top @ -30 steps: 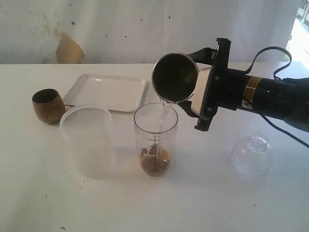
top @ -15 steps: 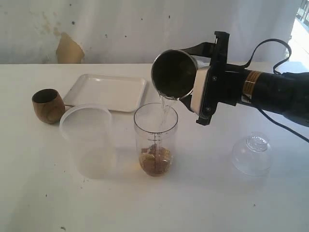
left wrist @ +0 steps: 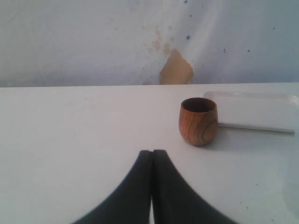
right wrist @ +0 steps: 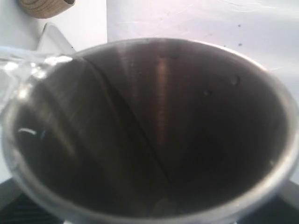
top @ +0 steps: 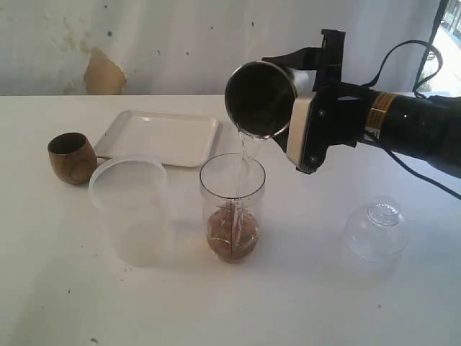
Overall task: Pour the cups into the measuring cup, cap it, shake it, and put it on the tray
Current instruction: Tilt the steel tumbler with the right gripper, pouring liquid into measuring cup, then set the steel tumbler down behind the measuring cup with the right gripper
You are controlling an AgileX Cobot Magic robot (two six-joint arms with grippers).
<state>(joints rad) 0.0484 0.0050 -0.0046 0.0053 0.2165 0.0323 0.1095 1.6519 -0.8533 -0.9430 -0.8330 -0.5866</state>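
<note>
Right gripper (top: 294,101) is clamped on the steel tumbler (top: 259,99), jaws wide around its body, tumbler tipped well past level with its lip above the measuring cup (top: 232,209). Thin clear stream (top: 243,160) runs off the low edge of the rim and lands inside the cup mouth, a little right of centre in the exterior view. Measuring cup stands upright in the middle of the table (top: 324,303), just beside the milky tub (top: 131,209), brownish mix in its foot. Left gripper (left wrist: 152,186) is shut and empty, well above the table, facing the wooden cup (left wrist: 198,121), which stands upright near a corner of the tray (top: 158,137). Clear dome lid (top: 375,231) sits off to the right, well apart.

My read: mid-pour. To do it well I'd hold the lip over the cup mouth, add tilt slowly so water doesn't run back down the tumbler's outside, and nudge the spout toward centre. Wrist view shows mostly bare dark steel inside, so I judge little is left; I'd finish with a steeper tilt and a short pause for drips before righting it
</note>
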